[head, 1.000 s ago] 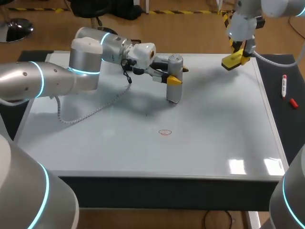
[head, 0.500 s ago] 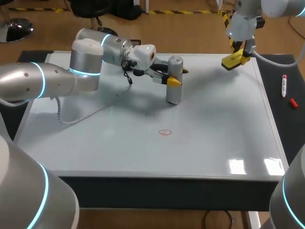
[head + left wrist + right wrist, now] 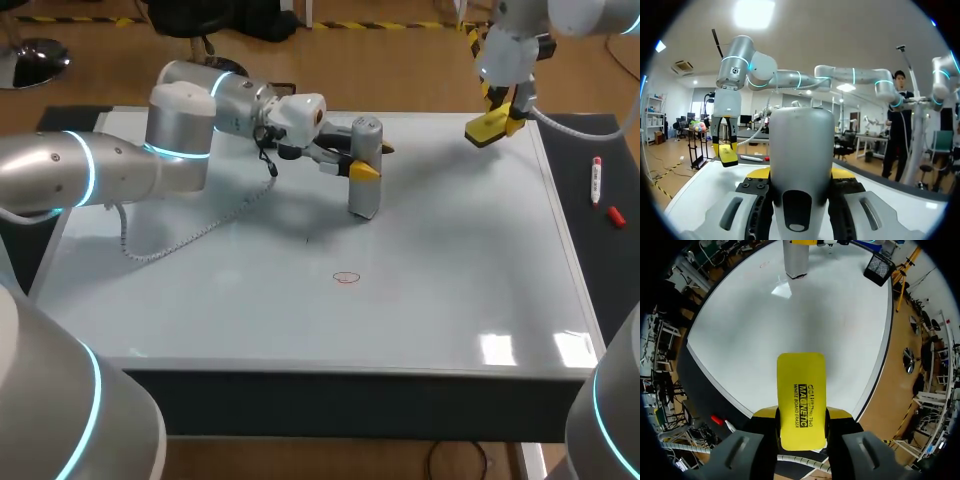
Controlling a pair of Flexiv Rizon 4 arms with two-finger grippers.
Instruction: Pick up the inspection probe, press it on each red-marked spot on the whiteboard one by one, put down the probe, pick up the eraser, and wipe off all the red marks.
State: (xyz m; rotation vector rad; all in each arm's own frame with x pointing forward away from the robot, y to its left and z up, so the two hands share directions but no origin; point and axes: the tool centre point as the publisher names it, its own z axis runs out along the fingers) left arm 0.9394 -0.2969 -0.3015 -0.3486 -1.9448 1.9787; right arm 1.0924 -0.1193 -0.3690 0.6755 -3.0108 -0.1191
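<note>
Though judged rigid and slippery, the upright grey cylindrical inspection probe (image 3: pixel 364 195) is pinched around its middle by the left hand (image 3: pixel 373 158).

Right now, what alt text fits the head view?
Left claw holds the grey probe upright, tip at the whiteboard. Right claw holds the yellow eraser over the far right corner. One red mark lies nearer the front.
</note>
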